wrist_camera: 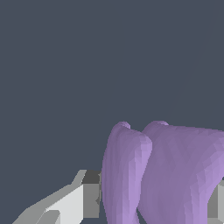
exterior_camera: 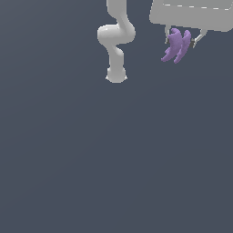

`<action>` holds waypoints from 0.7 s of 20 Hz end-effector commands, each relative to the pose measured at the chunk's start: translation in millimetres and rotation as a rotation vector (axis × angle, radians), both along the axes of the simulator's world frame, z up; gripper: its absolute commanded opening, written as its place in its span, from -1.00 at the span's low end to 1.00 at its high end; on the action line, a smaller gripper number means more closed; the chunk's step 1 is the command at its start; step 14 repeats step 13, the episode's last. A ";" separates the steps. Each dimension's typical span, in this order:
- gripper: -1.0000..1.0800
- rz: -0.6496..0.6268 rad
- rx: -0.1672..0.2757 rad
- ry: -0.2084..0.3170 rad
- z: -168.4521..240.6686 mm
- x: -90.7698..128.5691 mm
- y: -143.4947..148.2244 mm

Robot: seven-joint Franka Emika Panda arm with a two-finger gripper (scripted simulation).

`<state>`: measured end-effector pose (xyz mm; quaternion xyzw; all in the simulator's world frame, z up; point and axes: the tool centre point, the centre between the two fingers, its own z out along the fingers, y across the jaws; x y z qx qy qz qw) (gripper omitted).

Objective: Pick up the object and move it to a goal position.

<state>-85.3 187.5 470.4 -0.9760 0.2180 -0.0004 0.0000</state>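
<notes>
claw (exterior_camera: pixel 184 40) clamped on object (exterior_camera: pixel 176 45) | lobes hang downward, long axis near-vertical

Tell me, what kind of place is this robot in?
Probably a computer-made practice world, not a real room. The ground is plain flat grey with nothing on it, the white arm looks smooth and shaded like a drawing, and the purple object in the tool is built of flat little facets.

A flat, dark slate-blue surface (exterior_camera: pixel 116 159) fills the exterior view from edge to edge, with no seam, wall, or furniture anywhere on it. The light is soft and even, a touch paler toward the upper part of the frame. The wrist view shows the same plain blue-grey ground.
</notes>
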 end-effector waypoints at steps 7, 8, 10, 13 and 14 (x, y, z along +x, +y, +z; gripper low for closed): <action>-1.00 -0.001 0.000 0.001 20.5 1.5 11.2; -1.00 -0.001 0.000 0.001 21.3 1.6 11.6; -1.00 -0.001 0.000 0.001 21.7 1.9 11.9; -1.00 -0.001 0.000 0.001 20.9 2.1 11.4; -1.00 -0.001 0.000 0.001 20.9 2.1 11.4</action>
